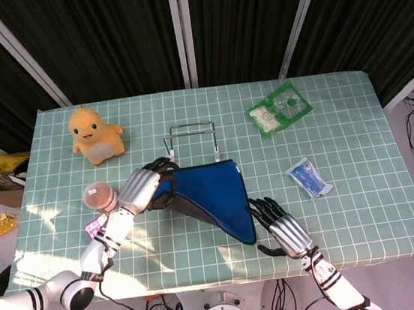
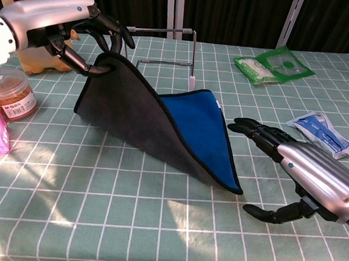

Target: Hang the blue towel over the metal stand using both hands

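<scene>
Going L to R. My left hand (image 2: 79, 29) has the blue towel (image 2: 193, 123) pinched by its near-left corner, fingers curled round the edge, and that corner is lifted off the table (image 1: 337, 109) so the grey underside shows. The rest of the towel slopes down to the cloth, far tip lying just beside my right hand. The metal stand (image 1: 192, 142) sits right behind the towel, top bar level, and in the chest view my left hand is close to its left post.

Right hand (image 2: 304, 171) is spread wide, holding nothing, hovering just off the towel's low tip; I can't tell if it touches the hem.

To do this bit well, I reckon: bring the R hand in low, get the thumb under the hem and pinch that tip firmly before lifting further w/ the L. Then raise both corners level so the towel hangs taut, and carry it over the bar w/o knocking the stand, which looks light enough to tip.
</scene>
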`<state>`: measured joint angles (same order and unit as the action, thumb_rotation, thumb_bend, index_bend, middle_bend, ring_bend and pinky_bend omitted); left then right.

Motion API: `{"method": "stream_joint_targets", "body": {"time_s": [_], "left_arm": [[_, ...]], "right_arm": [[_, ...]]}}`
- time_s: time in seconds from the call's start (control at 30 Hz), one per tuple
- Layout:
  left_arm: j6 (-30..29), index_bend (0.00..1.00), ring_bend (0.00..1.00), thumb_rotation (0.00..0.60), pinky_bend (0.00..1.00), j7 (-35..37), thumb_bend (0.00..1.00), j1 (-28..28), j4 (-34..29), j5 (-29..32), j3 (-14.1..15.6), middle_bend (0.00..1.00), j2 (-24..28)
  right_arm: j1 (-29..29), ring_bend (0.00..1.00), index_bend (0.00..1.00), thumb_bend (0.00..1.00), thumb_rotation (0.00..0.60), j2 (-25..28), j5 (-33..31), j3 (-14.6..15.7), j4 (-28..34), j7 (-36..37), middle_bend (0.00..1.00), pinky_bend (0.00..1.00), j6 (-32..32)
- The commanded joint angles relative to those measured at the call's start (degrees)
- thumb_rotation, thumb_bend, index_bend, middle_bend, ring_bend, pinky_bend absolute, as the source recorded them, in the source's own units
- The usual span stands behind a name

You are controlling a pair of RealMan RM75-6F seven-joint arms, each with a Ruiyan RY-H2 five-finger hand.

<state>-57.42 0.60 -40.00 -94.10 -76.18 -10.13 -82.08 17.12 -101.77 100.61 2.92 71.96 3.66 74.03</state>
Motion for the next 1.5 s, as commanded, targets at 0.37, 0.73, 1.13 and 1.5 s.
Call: {"method": "stream_joint_targets", "body": {"time_s": [0.37,0.73,1.13,1.5], "left_arm": [[1.0,0.81,0.15,0.600,0.30,0.5,0.45,-0.3,-0.5,1.7,-0.1,0.26,0.9],[0.0,0.81,0.15,0.600,0.30,2.2,0.46,0.4,-0.4,0.9,0.3,0.26,1.3],[-0.5,0.81,0.15,0.600,0.30,11.8,0.46,1.5,0.8,4.2,-3.1,0.27,2.2],[6.6,0.82,0.15,0.600,0.30,19.4,0.46,-1.5,7.8,17.9,-12.2,0.27,4.4]], "right_arm": [[0.6,0.00,0.43,0.30,0.600,-8.1,-1.3,-1.3,-9.4,4.5,0.02,0.00,3.5],[1.4,0.00,0.92,0.47,0.600,-12.9,-3.7,-3.9,-15.8,10.2,0.13,0.00,6.0],[5.7,0.00,1.00,0.48,0.600,-7.8,-7.8,-10.9,-8.9,16.7,0.17,0.00,5.2],[18.1,0.00,1.00,0.50,0.600,-3.3,-15.9,-25.0,-4.8,12.6,0.17,0.00,-5.5]]}}
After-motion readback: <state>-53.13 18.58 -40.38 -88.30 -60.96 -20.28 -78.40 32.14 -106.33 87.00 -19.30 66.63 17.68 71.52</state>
